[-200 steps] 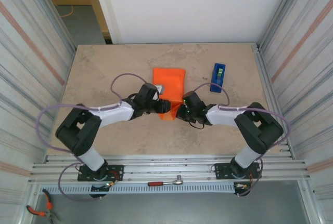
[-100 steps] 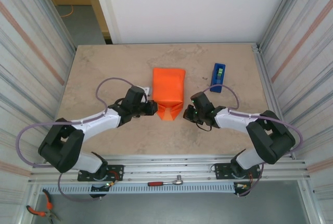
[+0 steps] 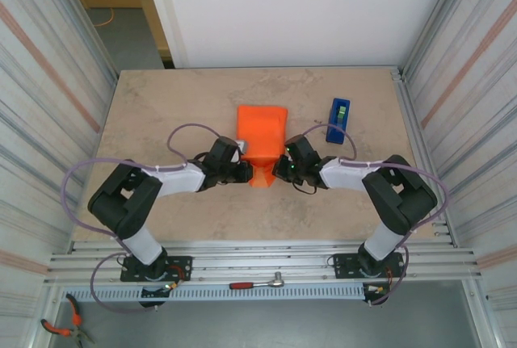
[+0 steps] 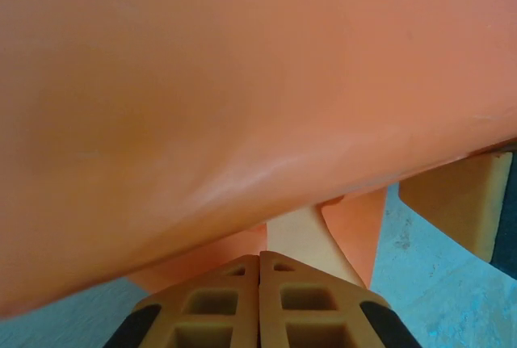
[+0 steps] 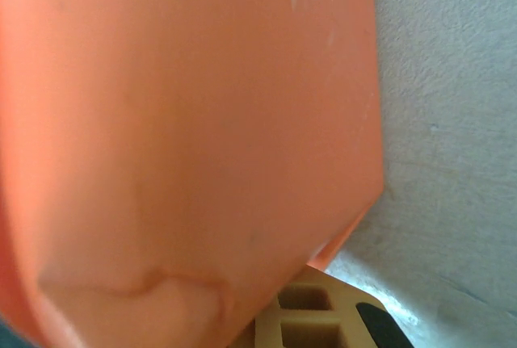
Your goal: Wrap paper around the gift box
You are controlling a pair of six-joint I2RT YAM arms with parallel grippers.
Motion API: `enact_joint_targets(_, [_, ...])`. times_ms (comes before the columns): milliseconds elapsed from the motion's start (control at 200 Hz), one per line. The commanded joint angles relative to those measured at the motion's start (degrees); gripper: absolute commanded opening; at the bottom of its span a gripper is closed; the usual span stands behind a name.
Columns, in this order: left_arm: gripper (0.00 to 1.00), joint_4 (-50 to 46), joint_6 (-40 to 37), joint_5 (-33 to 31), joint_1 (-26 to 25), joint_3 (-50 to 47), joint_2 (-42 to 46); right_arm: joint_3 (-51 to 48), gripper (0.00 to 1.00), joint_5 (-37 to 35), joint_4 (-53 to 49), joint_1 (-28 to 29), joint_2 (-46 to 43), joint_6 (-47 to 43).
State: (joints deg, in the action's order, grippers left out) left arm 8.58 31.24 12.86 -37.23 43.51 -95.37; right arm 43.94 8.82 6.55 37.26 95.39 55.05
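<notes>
1. The table (image 3: 161, 114) is the same as a second ago. Nothing on it has shifted except the arms.
2. The paper (image 3: 262, 130) lies mid-table, already folded into an orange bundle. Its far end is closed flat and its near end is pinched into a small pointed flap. The bundle sits where it was half a second ago.
3. The gift box is, by my judgement, inside that bundle. The left wrist view gives you a pale strip (image 4: 300, 235) between two orange flaps, which may be one box face (too little of it to be sure).
4. Here is the change. Half a second ago both arms stood right beside the paper on either side. Now the left gripper (image 3: 242, 173) is against the near-left corner of the paper and the right gripper (image 3: 283, 169) is against its near-right corner.
5. The left fingers (image 4: 218, 308) were partly apart a second ago. They now meet tip to tip and hold nothing. The right jaws are nearly shut, close against the paper.
6. My reading is that you are using closed fingers as pushers to tuck the near end in from both sides. That end is not yet sealed.
7. The tape dispenser (image 3: 338, 119) stands untouched, to the right of the paper's far end.
</notes>
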Motion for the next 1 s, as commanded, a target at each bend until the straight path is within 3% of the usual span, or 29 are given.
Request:
enact_joint_targets(0, [0.08, 1.68, -1.03, -1.08, -0.57, 1.55, -1.32, 0.64, 0.00, -0.29, 2.68, -0.24, 2.28, 1.15])
enact_joint_targets(386, [0.08, 2.54, 0.04, -1.39, -2.41, 2.04, -1.48, 1.32, 0.00, 2.64, 5.76, -4.65, 5.65, 1.13])
enact_joint_targets(591, [0.15, 1.16, 0.04, -1.09, -2.38, 1.41, 3.07, 0.65, 0.00, 4.76, 5.24, -6.05, 4.34, 0.11])
enact_joint_targets(992, [0.28, -5.04, -3.02, -0.28, 5.06, 2.99, 13.87, -3.52, 0.00, 3.27, 4.26, -3.29, -1.43, 1.02])
